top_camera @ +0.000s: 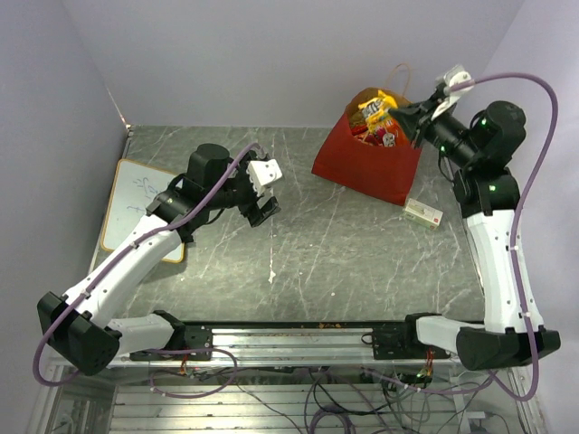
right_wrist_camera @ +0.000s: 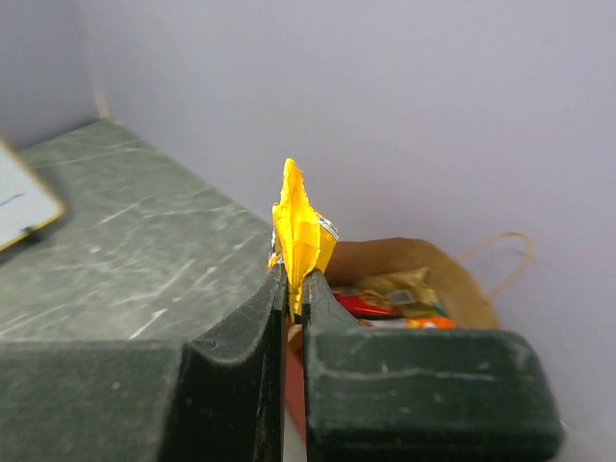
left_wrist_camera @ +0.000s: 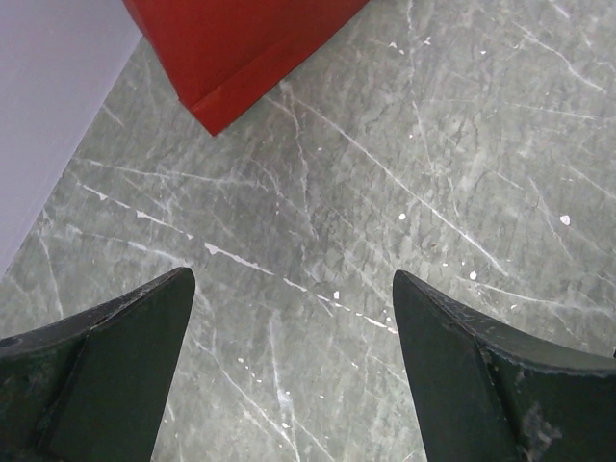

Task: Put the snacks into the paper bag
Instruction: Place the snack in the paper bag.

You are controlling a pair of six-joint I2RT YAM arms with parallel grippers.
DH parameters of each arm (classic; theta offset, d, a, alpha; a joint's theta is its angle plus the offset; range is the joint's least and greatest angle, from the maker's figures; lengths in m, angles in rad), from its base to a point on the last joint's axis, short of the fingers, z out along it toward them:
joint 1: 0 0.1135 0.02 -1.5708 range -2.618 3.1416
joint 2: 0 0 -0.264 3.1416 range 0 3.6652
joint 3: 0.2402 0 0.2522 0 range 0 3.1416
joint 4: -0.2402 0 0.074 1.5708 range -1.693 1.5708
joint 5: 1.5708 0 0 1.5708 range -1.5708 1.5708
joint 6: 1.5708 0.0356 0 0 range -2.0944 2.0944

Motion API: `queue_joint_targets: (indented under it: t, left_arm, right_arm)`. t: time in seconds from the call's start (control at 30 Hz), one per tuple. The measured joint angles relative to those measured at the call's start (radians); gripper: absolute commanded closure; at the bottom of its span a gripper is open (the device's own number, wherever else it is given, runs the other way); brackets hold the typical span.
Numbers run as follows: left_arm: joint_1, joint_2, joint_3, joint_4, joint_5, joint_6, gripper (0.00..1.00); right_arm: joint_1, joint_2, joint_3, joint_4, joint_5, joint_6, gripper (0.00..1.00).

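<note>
Yellow crinkly packet (right_wrist_camera: 300,229), one item, was pinched at its lower edge between the fully closed fingers of the right hand (right_wrist_camera: 295,281), standing upright above them. Location: raised at the mouth of the paper bag (top_camera: 364,165), which stood at the far right of the grey marbled worktop (top_camera: 344,258), red outside, brown inside, one twisted handle (top_camera: 399,78) rising behind. Contents of the bag: several packets (top_camera: 377,122), red, orange and yellow, piled near the opening. Step in hand, as judged: carrying the yellow packet to the bag, release not yet made. Next move, as judged: bring the packet squarely over the opening, lower it slightly, then part the fingers so it drops among the others rather than onto the rim. Left hand (top_camera: 268,195): jaws wide apart, holding nothing, hovering over bare worktop at centre, well apart from the bag. Other items: small pale pack (top_camera: 422,212) lying on the worktop just beside the bag's near right corner, probably one more snack to collect; flat white board (top_camera: 136,208) at the left edge, not part of the job. Obstructions: the handle and the heaped packets close to the right hand could catch the packet.
</note>
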Motion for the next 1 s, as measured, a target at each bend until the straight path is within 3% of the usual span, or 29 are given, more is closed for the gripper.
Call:
queue_joint_targets:
  t: [0.23, 0.43, 0.8, 1.0]
  left_arm:
    - [0.003, -0.029, -0.020, 0.011, -0.035, -0.002, 0.05]
    - [0.007, -0.040, -0.020, 0.016, -0.047, -0.002, 0.05]
    - [0.016, -0.051, -0.037, 0.029, -0.049, -0.002, 0.05]
    - [0.019, -0.058, -0.040, 0.030, -0.049, -0.002, 0.05]
  right_arm:
    - [-0.038, 0.187, 0.131, 0.005, 0.208, -0.016, 1.00]
    - [-0.057, 0.338, 0.232, -0.023, 0.298, -0.039, 1.00]
    - [-0.080, 0.579, 0.367, -0.192, 0.319, -0.074, 1.00]
    - [-0.081, 0.603, 0.376, -0.275, 0.321, -0.106, 1.00]
